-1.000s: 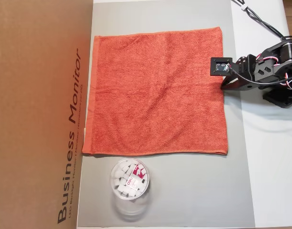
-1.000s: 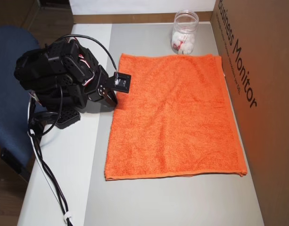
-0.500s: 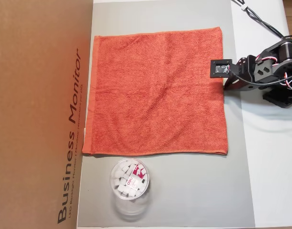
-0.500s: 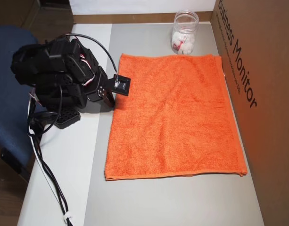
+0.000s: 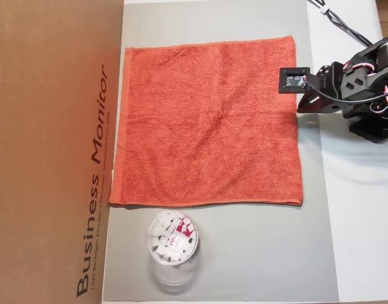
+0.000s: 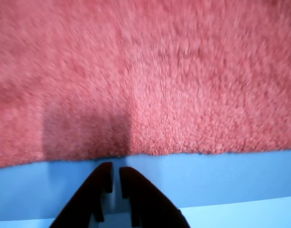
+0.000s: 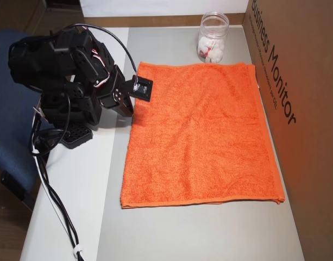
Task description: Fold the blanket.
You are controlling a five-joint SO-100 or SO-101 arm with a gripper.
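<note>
The blanket (image 5: 209, 123) is an orange-red terry towel lying flat and unfolded on the grey mat (image 5: 257, 253); it also shows in another overhead view (image 7: 201, 136). My gripper (image 5: 300, 101) hangs at the blanket's right edge about halfway along it, below the small wrist camera module. In the other overhead view the gripper (image 7: 131, 109) is at the blanket's left edge. In the wrist view the two dark fingertips (image 6: 113, 173) stand almost together over the mat, just off the blanket's hem (image 6: 183, 153), with nothing between them.
A clear jar (image 5: 172, 237) of small white items stands beside one blanket corner, also seen in the other overhead view (image 7: 212, 38). A large cardboard box (image 5: 54, 152) borders the blanket's far side. Cables (image 7: 52, 201) trail from the arm's base, by a blue chair (image 7: 8, 136).
The arm has stayed at the same place by the blanket's edge and seems raised a little. The blanket has not moved.
</note>
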